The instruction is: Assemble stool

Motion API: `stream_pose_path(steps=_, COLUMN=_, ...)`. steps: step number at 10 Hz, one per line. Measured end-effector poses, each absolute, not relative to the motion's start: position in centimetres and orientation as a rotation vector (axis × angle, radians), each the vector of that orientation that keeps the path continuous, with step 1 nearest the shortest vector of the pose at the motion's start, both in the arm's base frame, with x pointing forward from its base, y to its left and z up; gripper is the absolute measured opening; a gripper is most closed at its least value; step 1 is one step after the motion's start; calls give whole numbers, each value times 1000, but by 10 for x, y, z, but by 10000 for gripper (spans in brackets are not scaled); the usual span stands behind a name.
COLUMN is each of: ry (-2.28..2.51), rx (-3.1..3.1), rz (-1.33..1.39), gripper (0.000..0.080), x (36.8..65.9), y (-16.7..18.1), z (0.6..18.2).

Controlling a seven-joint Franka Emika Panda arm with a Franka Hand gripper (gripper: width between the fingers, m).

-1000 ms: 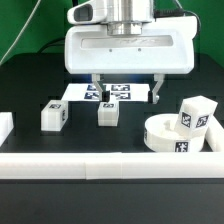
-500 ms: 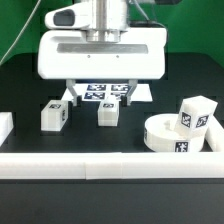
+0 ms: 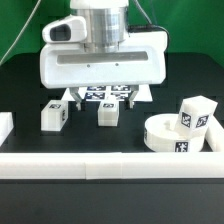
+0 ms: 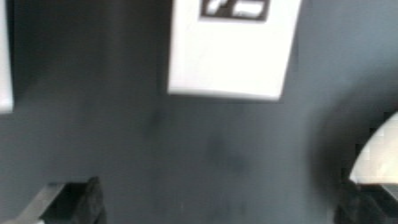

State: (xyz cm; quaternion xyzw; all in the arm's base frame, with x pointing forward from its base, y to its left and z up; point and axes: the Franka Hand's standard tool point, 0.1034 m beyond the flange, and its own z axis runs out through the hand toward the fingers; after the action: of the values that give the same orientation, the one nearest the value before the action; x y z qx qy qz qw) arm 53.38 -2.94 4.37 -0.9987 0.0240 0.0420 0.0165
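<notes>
Gripper [image 3: 102,99] spread apart, hovering at frame centre. Middle leg [image 3: 107,113] stands on the desk [image 3: 25,90] just below it, roughly centred between the jaws, untouched. Probably the next pick.

Tool [image 3: 102,101]: white and dark, the broadest part of the arm in the exterior view.
Shell [image 3: 100,65]: a wide, smooth white box with rounded corners and a glossy plastic finish.
Wrist [image 3: 103,20]: a round, silver-grey metal cylinder standing on the middle of the shell's top.
Hand-guiding grip: a small white pod with a dark button, fixed beside the wrist.
Fingers [image 3: 133,96]: two thin light grey prongs under the shell; the wrist view shows both [image 4: 71,203] as dark blurs.
</notes>
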Motion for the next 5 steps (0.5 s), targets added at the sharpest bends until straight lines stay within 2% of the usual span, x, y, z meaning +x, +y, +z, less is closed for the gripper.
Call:
stream_pose_path(steps=4, ry=133, rx=-3020, rz=617, gripper=648, x=523, y=-29, z=51)
stream_pose_path(steps=5, ry=133, rx=-3009, rz=662, gripper=648, x=526, y=-30, z=49)
